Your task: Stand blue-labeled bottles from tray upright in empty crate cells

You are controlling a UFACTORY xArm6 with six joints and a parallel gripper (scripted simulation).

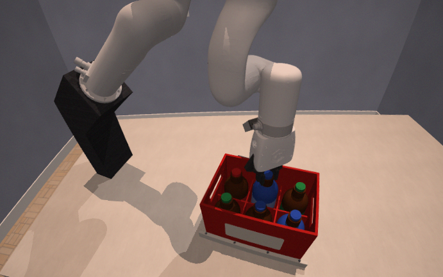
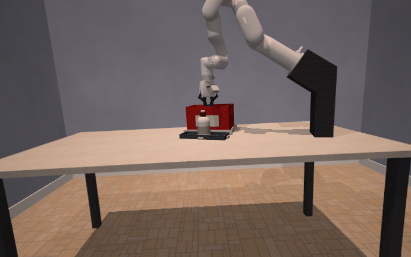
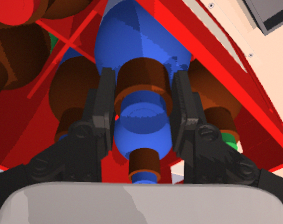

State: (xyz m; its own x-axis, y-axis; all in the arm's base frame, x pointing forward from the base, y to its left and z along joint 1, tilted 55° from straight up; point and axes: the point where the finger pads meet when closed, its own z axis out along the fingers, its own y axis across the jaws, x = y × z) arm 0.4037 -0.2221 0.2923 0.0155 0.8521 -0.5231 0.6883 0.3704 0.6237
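Observation:
The red crate (image 1: 262, 206) stands on the table with six cells. My gripper (image 1: 265, 171) is shut on the neck of a blue-labeled bottle (image 1: 265, 191) that stands low in the back middle cell. In the wrist view the fingers clamp the brown neck above the blue label (image 3: 141, 39). Another blue-labeled bottle (image 1: 293, 219) stands in the front right cell, and a blue-capped brown bottle (image 1: 259, 209) in the front middle. The dark tray (image 2: 204, 135) lies in front of the crate and holds one upright grey-labeled bottle (image 2: 203, 124).
Other crate bottles: red cap (image 1: 236, 182) at back left, green cap (image 1: 226, 201) at front left, green cap (image 1: 297, 196) at back right. The arm's black base block (image 1: 91, 127) stands at the back left of the table.

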